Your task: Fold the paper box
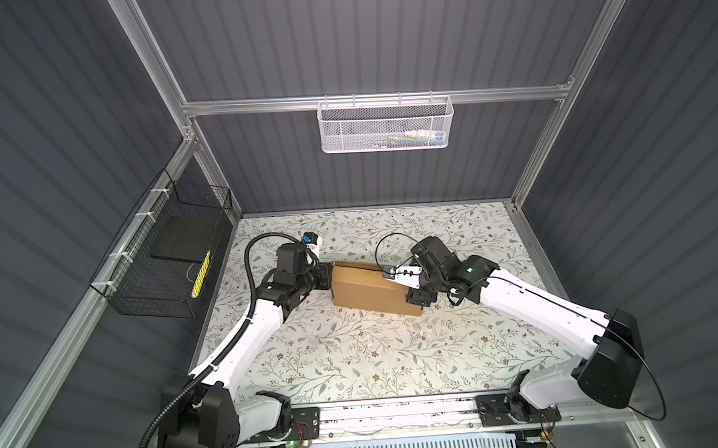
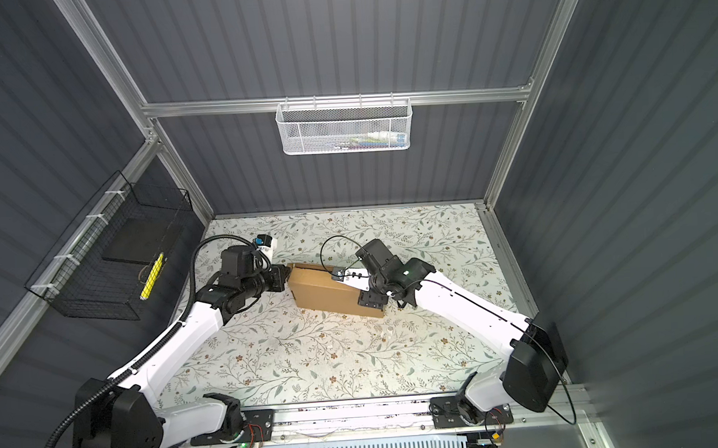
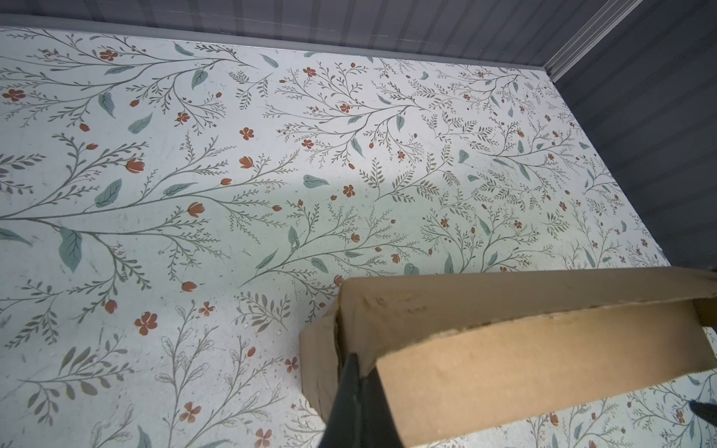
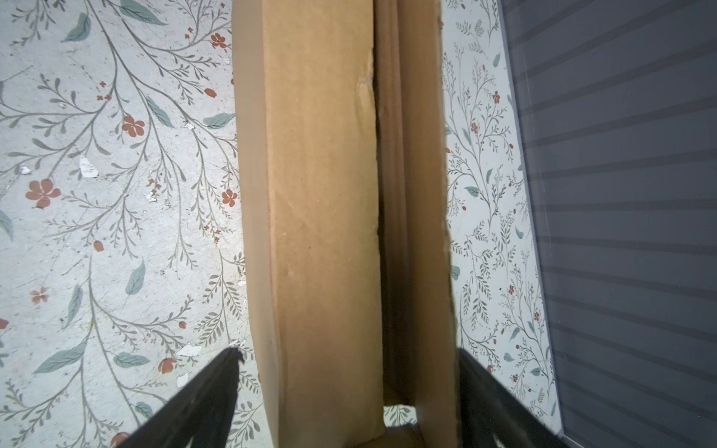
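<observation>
Left claw (image 1: 329, 278): clenched, fingers pressed together, nothing seen between them. In the left wrist view its dark tips touch the left end of the cardboard box (image 3: 504, 368), at the corner where the end wall meets the long side.

Right claw (image 1: 408, 286): spread wide, straddling the right end of the box, gripping nothing. In the right wrist view the near finger (image 4: 201, 391) stands clear, with table showing between it and the cardboard. The far finger (image 4: 489, 391) sits just beside the far wall; contact cannot be told.

Box: mid-table between the two arms in both top views, long side running left to right, right end angled nearer. Plain brown corrugated board, shallow and rectangular. A dark slit runs along the far edge of the top panel, and the wall edge there is ragged.

Table (image 1: 355, 358): pale floral print, scuffed, small white flecks.

White mesh basket (image 1: 386, 124) hangs on the far rail and black wire basket (image 1: 163, 262) on the left wall, both well apart from the box.
</observation>
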Robot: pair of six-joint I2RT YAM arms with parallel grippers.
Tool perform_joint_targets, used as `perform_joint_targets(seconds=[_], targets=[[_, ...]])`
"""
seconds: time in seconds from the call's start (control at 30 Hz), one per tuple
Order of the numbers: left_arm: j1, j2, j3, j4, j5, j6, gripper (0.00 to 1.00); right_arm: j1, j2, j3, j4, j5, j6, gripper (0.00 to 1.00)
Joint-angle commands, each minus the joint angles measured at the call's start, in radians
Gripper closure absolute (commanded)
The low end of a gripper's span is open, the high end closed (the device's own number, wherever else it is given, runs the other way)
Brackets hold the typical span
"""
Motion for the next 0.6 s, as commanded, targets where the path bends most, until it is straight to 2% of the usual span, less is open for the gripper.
perform_joint_targets(seconds=[0.0, 0.3, 0.57], targets=[[-0.007, -0.01, -0.024, -0.068, 0.013, 0.003, 1.0, 0.003, 0.015, 0.025, -0.004, 0.012, -0.006, 0.16], [-0.007, -0.009, -0.026, -0.061, 0.016, -0.006, 1.0, 0.006, 0.024, 0.014, 0.013, 0.02, -0.007, 0.23], [-0.008, -0.01, -0.024, -0.061, 0.017, -0.008, 1.0, 0.008, 0.039, 0.008, 0.029, 0.025, -0.004, 0.25]])
